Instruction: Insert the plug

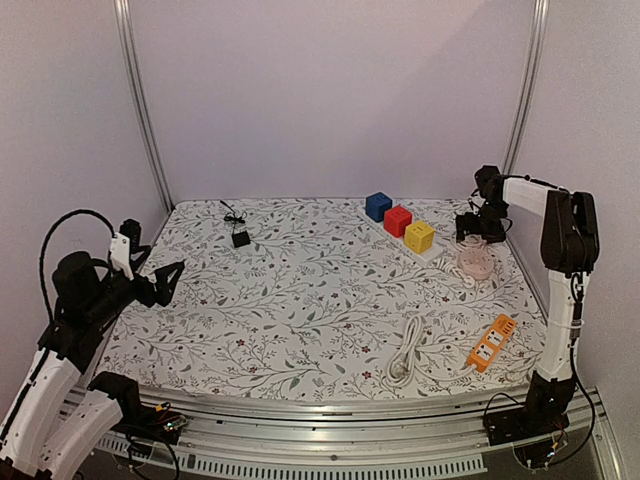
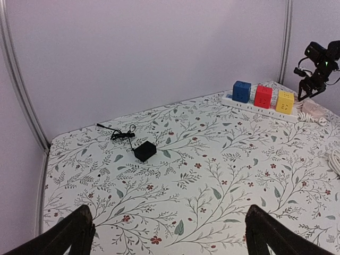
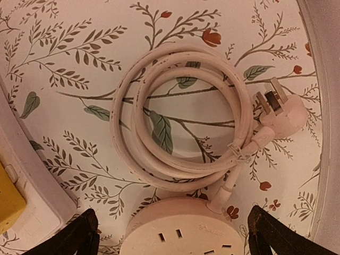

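Note:
A black plug (image 1: 241,238) with a thin black cord lies at the back left of the flowered cloth, seen ahead in the left wrist view as the black plug (image 2: 144,151). My left gripper (image 1: 165,280) hovers open near the left edge, its fingers (image 2: 79,229) empty. My right gripper (image 1: 478,228) hangs open over a pink round socket (image 3: 180,228), whose coiled cord (image 3: 175,122) ends in a pink pronged plug (image 3: 281,114) lying flat. Nothing is between its fingers (image 3: 268,234).
A white power strip (image 1: 430,254) at the back right carries a blue cube (image 1: 378,206), a red cube (image 1: 397,220) and a yellow cube (image 1: 419,236). An orange power strip (image 1: 493,342) and a coiled white cable (image 1: 404,358) lie near the front right.

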`<state>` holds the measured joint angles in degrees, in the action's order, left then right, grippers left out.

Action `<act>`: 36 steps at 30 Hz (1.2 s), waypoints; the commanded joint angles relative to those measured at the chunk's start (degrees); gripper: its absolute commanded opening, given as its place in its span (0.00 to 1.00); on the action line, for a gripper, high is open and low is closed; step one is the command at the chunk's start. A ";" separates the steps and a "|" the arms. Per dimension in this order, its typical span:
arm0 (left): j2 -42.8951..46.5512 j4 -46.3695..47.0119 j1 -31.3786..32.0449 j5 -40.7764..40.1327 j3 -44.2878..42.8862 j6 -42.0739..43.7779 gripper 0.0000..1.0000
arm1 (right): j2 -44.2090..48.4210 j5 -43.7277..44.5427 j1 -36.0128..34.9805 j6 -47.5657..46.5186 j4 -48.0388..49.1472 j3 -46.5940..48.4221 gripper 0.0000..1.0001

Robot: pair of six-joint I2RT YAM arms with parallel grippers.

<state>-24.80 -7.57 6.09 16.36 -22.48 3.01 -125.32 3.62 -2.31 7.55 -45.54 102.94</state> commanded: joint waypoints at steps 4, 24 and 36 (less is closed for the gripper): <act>-0.82 0.06 -0.69 0.48 0.67 0.54 0.99 | -6.06 0.68 -0.28 -5.17 -3.93 5.52 0.95; -91.81 -59.11 12.37 -26.68 -88.01 29.84 0.99 | -2.75 2.72 -0.29 -11.45 -4.81 1.47 0.94; -124.54 -54.58 9.38 -22.77 -121.46 33.94 0.99 | 11.68 2.19 -0.50 -7.82 -6.20 -5.79 0.94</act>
<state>-144.40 -61.63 17.23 -8.97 -135.98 35.48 -120.18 5.82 -2.37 -1.63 -50.26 99.96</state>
